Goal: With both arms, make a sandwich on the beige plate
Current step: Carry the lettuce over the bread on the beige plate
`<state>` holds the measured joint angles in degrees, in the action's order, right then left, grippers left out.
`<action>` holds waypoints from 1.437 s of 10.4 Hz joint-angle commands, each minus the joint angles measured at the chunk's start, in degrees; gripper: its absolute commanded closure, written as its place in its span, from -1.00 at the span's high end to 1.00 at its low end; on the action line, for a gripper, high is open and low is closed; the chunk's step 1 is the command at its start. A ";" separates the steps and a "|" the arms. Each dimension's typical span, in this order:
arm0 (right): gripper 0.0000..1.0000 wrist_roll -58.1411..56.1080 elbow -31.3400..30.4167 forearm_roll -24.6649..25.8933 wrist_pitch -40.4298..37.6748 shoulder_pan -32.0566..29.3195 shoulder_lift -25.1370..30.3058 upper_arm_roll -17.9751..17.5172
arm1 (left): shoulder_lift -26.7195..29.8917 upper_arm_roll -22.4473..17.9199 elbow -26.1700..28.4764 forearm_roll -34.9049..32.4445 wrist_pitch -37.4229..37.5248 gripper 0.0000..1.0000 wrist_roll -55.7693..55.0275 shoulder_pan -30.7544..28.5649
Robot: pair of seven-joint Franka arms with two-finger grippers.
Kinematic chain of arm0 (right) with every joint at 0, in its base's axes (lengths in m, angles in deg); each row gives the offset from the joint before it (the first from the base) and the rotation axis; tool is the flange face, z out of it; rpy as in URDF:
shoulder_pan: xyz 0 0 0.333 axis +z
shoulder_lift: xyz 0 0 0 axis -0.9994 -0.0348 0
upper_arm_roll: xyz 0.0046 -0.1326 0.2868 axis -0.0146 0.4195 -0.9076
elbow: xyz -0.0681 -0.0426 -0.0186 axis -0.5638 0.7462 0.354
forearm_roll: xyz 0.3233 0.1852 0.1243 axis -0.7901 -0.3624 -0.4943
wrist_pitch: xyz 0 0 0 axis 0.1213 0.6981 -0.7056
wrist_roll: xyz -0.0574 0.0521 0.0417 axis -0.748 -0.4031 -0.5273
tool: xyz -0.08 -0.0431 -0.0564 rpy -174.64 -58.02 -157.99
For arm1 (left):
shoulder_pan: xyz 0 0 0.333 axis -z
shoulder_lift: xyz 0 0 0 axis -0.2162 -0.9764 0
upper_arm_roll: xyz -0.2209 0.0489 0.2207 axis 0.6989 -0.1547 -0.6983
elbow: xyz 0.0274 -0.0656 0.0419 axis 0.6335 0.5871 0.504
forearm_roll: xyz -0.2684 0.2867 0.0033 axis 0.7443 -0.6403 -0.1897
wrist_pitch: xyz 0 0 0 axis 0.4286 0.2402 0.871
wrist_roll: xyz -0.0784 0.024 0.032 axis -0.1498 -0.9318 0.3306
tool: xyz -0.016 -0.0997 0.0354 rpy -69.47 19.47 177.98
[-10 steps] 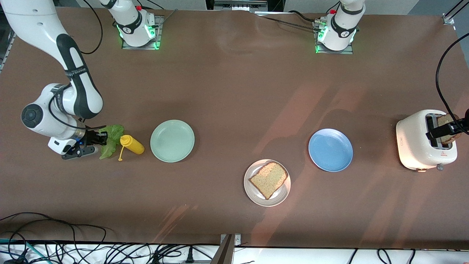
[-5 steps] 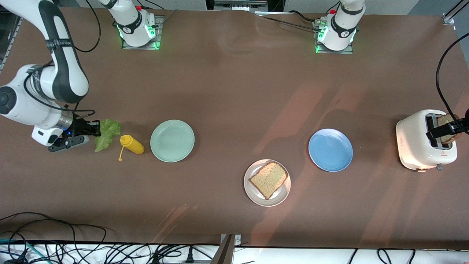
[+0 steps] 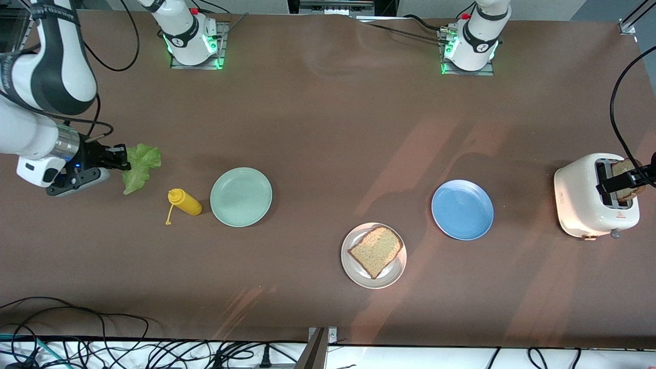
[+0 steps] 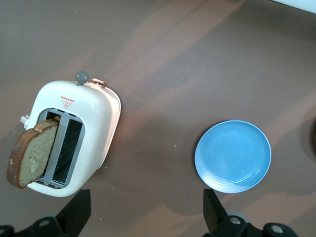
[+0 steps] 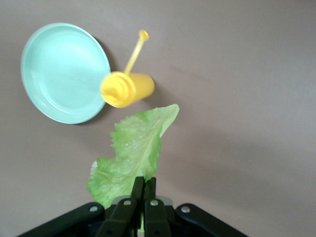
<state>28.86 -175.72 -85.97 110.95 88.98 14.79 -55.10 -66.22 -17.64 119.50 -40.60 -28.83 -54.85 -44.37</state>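
Note:
A beige plate (image 3: pixel 395 274) holds one brown bread slice (image 3: pixel 376 250). A second slice (image 3: pixel 626 167) stands in the white toaster (image 3: pixel 581 202); it also shows in the left wrist view (image 4: pixel 30 153). My right gripper (image 3: pixel 123 163) is shut on the green lettuce leaf (image 3: pixel 139 163) and holds it above the table near the yellow bottle (image 3: pixel 185 202). The right wrist view shows the shut gripper (image 5: pixel 143 185) pinching the leaf (image 5: pixel 133 153). My left gripper (image 4: pixel 146 197) is open and empty, high over the table between the toaster (image 4: pixel 94 118) and the blue plate (image 4: pixel 232 155).
A mint-green plate (image 3: pixel 241 197) lies beside the yellow squeeze bottle, whose cap hangs loose. A blue plate (image 3: pixel 462 209) lies between the beige plate and the toaster. Cables run along the table edge nearest the front camera.
My right gripper has risen with the lettuce and drawn it away from the yellow bottle toward the right arm's end of the table. The left arm has not moved.

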 commanded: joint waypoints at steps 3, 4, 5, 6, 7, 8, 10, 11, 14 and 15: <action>-1.00 17.57 14.31 -6.55 -6.10 10.41 -7.51 -1.25 | 2.05 0.31 1.73 -1.57 0.41 1.00 1.24 -0.63; -1.00 22.41 21.16 -9.09 -7.25 13.85 -12.51 0.41 | 2.14 0.31 1.73 -1.48 0.41 1.00 1.24 -0.63; -1.00 27.68 26.19 -12.07 -6.39 16.06 -17.00 0.51 | 2.14 0.31 1.73 -1.48 0.41 1.00 1.24 -0.63; -1.00 32.69 28.85 -13.41 -3.86 19.04 -20.09 0.69 | 2.14 0.31 1.82 -1.57 0.41 1.00 1.24 -0.63; -1.00 37.09 30.70 -13.68 0.61 21.94 -22.90 1.21 | 2.23 0.31 2.08 -1.48 0.41 1.00 1.33 -0.63; -1.00 41.83 33.85 -15.25 4.04 24.84 -26.58 1.39 | 2.23 0.31 2.08 -1.48 0.41 1.00 1.33 -0.63; -1.00 51.94 44.20 -17.63 9.41 30.72 -35.89 3.83 | 2.23 0.31 2.08 -1.57 0.41 1.00 1.33 -0.63; -1.00 57.12 47.04 -20.51 13.09 33.45 -39.16 5.59 | 2.23 0.31 2.08 -1.57 0.41 1.00 1.33 -0.63; -1.00 67.51 48.12 -27.55 27.32 36.54 -43.92 5.70 | 2.23 0.31 2.08 -1.57 0.41 1.00 1.33 -0.63; -1.00 71.11 48.21 -29.23 32.42 37.77 -45.59 5.78 | 2.23 0.31 2.08 -1.57 0.41 1.00 1.33 -0.63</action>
<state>95.11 -131.24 -112.28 138.81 125.34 -27.10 -50.34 -65.71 -17.63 119.92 -40.61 -28.52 -54.85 -44.46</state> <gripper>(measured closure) 0.969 0.000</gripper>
